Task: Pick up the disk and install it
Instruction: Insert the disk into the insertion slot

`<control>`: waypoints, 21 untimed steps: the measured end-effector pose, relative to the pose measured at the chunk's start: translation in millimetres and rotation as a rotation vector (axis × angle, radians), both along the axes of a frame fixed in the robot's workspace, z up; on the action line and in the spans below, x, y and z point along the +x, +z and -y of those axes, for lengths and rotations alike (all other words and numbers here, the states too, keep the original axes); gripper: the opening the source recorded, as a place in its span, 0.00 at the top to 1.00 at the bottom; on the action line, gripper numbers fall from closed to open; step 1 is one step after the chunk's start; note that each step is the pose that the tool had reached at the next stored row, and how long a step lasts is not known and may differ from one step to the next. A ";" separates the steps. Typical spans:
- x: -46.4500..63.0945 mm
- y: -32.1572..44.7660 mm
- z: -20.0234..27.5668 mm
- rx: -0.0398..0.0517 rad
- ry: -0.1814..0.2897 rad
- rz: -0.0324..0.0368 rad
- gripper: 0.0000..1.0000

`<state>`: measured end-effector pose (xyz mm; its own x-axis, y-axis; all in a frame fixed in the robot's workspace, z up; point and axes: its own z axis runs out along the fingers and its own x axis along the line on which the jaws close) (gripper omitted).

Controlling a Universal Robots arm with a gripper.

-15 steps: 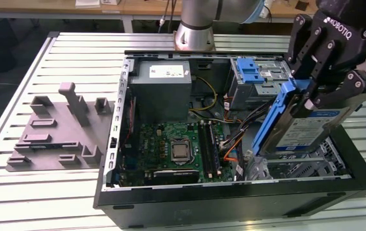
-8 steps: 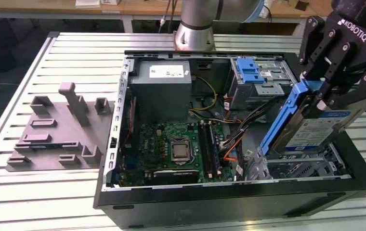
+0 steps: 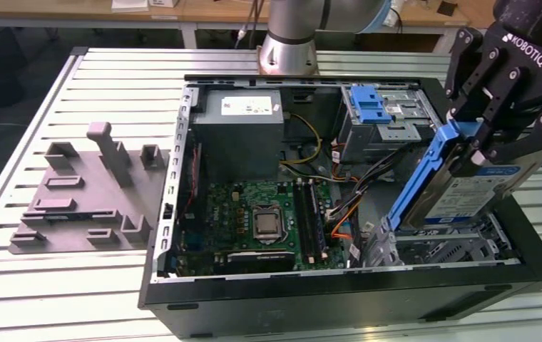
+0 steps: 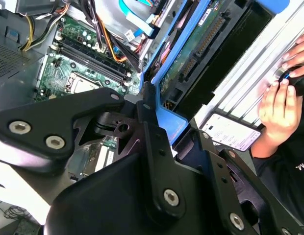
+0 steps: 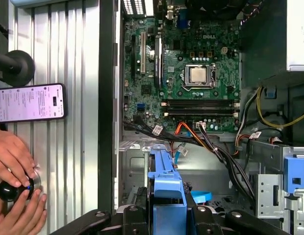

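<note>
Exterior view: gripper [image 3: 478, 146] clamped on the disk [image 3: 456, 196]. The disk is held tilted, on edge, over the metal cage [image 3: 442, 249] at the exterior view's right of the open computer case [image 3: 347, 288].

Second wrist view: the disk's blue carrier sits between the fingers [image 4: 154, 142], with the motherboard [image 4: 78, 63] beyond.

First wrist view: the disk is inside the case outline, and a person's hand [image 5: 14, 156] rests on the table [image 5: 68, 147].

Open computer case [image 3: 347, 288] on a slatted metal table [image 3: 109, 85]
Inside: a green motherboard [image 3: 237, 210] with bare processor [image 3: 267, 222], a grey power supply [image 3: 242, 125] next to it, and a metal drive cage [image 3: 385, 132] topped by a blue latch [image 3: 368, 103]. A grey moulded holder fixture [image 3: 80, 196] sits beside the case at the exterior view's left. A lit phone [image 5: 29, 102] lies on the slats.
</note>
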<state>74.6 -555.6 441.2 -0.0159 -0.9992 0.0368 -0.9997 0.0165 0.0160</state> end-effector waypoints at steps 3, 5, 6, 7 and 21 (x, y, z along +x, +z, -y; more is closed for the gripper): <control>0.4 -1.2 -0.8 -0.0001 0.000 0.0000 0.64; 0.7 -1.9 -1.6 -0.0002 0.000 0.0000 0.64; 0.8 -2.4 -1.8 0.0000 0.000 0.0000 0.64; 0.9 -2.9 -2.0 0.0001 0.000 0.0000 0.64; 1.0 -10.2 -2.2 -0.0001 0.000 0.0000 0.64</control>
